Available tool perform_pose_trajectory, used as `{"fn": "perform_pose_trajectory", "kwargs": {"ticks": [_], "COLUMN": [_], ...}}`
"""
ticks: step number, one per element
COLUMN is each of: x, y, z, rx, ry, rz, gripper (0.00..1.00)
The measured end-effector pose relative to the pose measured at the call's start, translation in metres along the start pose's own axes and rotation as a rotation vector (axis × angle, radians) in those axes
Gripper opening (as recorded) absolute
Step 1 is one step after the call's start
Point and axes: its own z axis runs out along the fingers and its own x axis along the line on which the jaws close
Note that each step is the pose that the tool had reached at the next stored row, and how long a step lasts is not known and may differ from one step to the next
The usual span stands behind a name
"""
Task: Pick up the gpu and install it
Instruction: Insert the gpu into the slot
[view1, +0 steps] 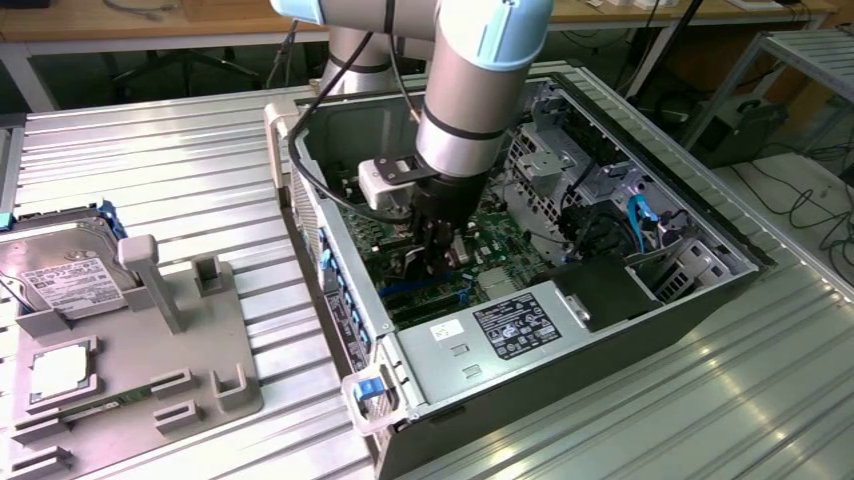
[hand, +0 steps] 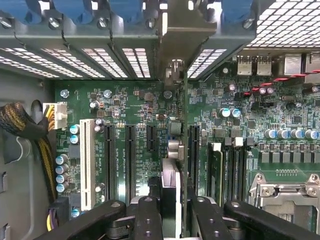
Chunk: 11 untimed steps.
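Ribbed metal table (view1: 174, 150) bears the case (view1: 694, 300); gripper (hand: 172, 210) pinches the gpu (hand: 172, 150)

Robot arm (view1: 467, 90): cylindrical silver-grey tube segments with pale blue joint caps and a black ring band above the wrist. A black cable runs down along the tube beside the open computer case (view1: 694, 290). A light grey box-shaped camera housing (view1: 390, 185) is mounted at the wrist. Gripper (hand: 170, 210): black linkage fingers (hand: 147, 220) (matte, with round pivot screws) above the motherboard.
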Motion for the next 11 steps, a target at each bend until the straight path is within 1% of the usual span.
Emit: {"fn": "perform_pose_trajectory", "kwargs": {"ticks": [2, 3, 5, 10, 11], "x": [-0.0002, -0.0001, -0.0001, -0.0001, -0.0001], "y": [-0.0003, -0.0002, -0.0002, -0.0002, -0.0002], "z": [0.0025, 0.0029, 0.0035, 0.0041, 0.0058], "rx": [-0.0014, -0.0033, -0.0047, -0.0051, -0.0053], "ry": [-0.0017, -0.0007, -0.0005, -0.0006, -0.0003], "rz": [0.0, 0.0, 0.0, 0.0, 0.0], "gripper": [0.28, 0.28, 0.28, 0.28, 0.28]}}
